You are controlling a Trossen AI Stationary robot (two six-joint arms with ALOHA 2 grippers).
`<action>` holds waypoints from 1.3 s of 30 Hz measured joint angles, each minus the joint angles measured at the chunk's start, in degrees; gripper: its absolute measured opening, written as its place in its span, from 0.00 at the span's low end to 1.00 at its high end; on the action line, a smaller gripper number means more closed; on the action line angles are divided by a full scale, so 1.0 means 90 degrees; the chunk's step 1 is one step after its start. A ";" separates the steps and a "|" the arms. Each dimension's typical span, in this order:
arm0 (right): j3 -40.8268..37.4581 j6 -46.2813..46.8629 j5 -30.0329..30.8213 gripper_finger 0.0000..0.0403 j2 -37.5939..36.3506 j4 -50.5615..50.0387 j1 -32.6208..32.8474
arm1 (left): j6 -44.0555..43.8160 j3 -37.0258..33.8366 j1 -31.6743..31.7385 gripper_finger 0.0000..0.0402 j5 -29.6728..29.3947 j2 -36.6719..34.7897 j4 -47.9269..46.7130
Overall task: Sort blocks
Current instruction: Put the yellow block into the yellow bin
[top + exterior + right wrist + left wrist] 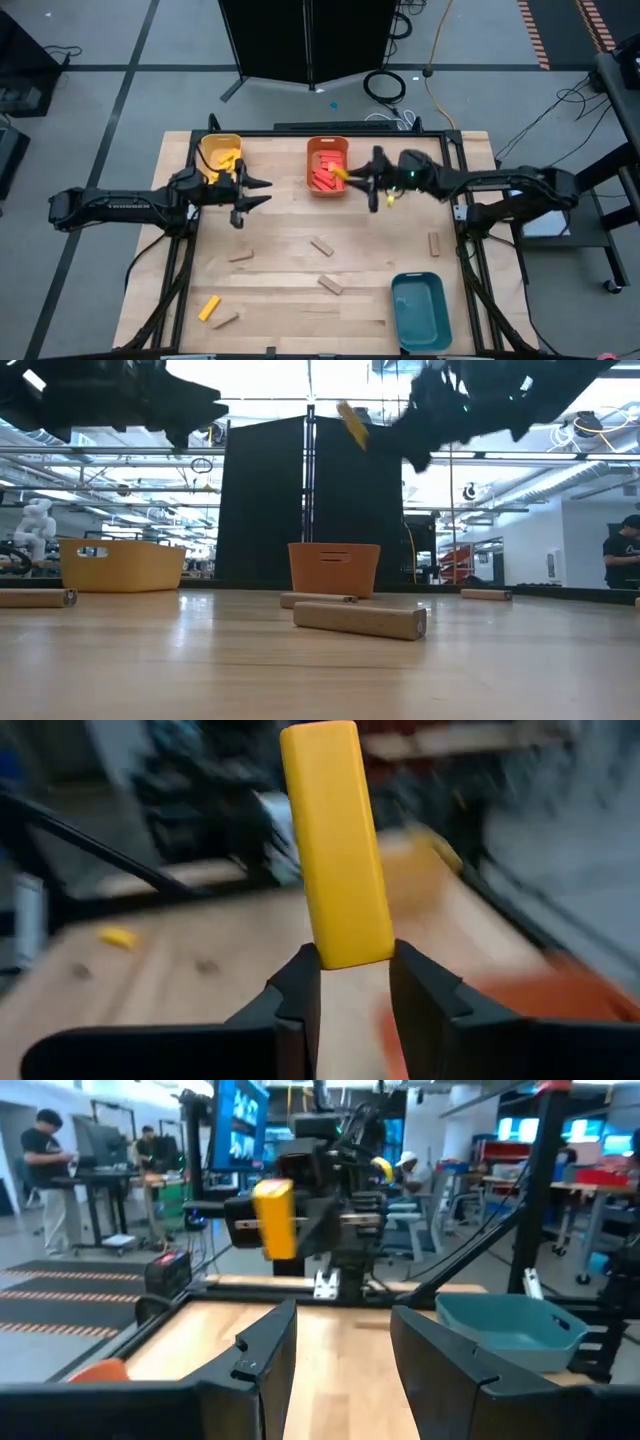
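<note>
My right gripper [362, 180] is shut on a yellow block [340, 173] and holds it in the air at the right edge of the orange bin [314, 150]. The right wrist view shows that block [336, 845] standing up from between the fingers [300, 990]. Red blocks [324, 178] lie in the orange bin. My left gripper [256, 193] hangs open and empty beside the yellow bin [207, 143], which holds yellow blocks [224, 158]. On the table lie tan blocks [321, 247], [330, 284], [434, 244] and one yellow block [208, 308].
A teal bin [420, 310] stands at the front right. More tan blocks lie at the left [240, 257] and the front left [225, 320]. The table's black frame [340, 130] runs along the back. People stand in the room beyond [45, 1160].
</note>
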 joint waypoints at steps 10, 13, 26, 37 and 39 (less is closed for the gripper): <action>0.0265 -0.0617 0.0088 0.18 0.1995 0.3901 0.1151 | 0.0571 0.0000 -0.0578 0.40 0.0300 0.0529 0.1037; 0.0775 -0.0655 0.0079 0.18 0.2553 0.3906 0.1288 | 0.0891 0.0000 -0.0767 0.40 0.0307 0.0830 0.1458; 0.2533 -0.1589 0.0049 0.19 0.3589 0.2734 0.1801 | 0.1979 0.0002 -0.1166 0.56 0.0261 0.1953 0.2666; 0.2591 -0.1629 0.0756 0.19 0.3589 0.2598 0.1837 | 0.1951 0.0042 -0.1336 0.74 0.0241 0.1999 0.3115; 0.2591 -0.1618 0.0788 0.19 0.3589 0.2611 0.1837 | 0.1946 0.0085 -0.1354 0.74 0.0216 0.1999 0.3117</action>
